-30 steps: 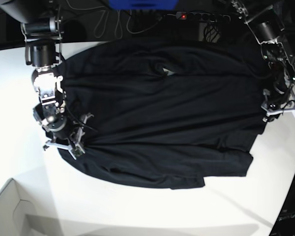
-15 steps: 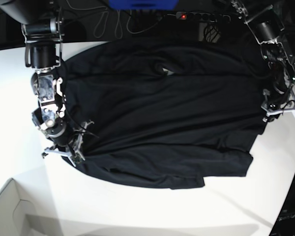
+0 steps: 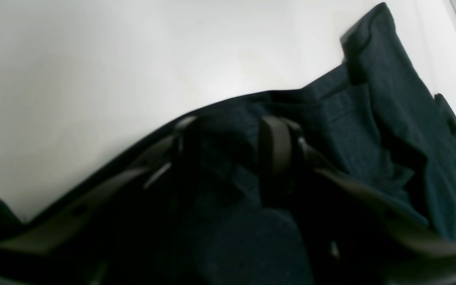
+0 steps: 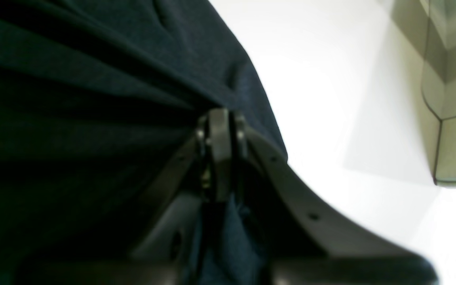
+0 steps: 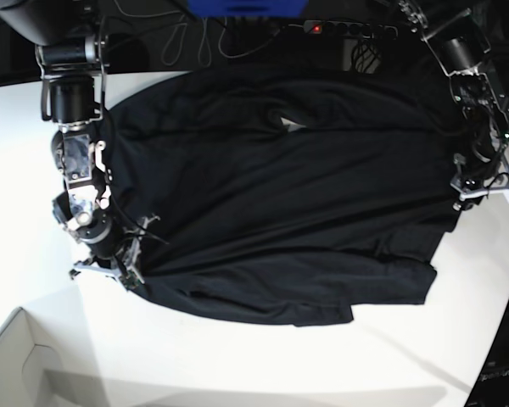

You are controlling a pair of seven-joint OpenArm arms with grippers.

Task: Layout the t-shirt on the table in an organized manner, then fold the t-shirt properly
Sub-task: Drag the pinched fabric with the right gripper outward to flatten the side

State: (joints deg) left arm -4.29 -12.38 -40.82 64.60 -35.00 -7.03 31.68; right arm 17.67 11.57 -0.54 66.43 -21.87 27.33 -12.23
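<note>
Black t-shirt (image 5: 271,195) lies spread but rumpled on your table (image 5: 263,360); the right gripper pinches its edge, the left gripper (image 3: 228,158) is part open over it, folding not begun.

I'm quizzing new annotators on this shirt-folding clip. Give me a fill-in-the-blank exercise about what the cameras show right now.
1. The plain black t-shirt lies spread on the matte ____ table.
2. The right gripper is ____ on the shirt's edge.
3. The left gripper has ____ fabric beneath its parted fingers.
4. In the base view, a white box corner sits at the lower ____.

Missing words: white; shut; black; left
</note>
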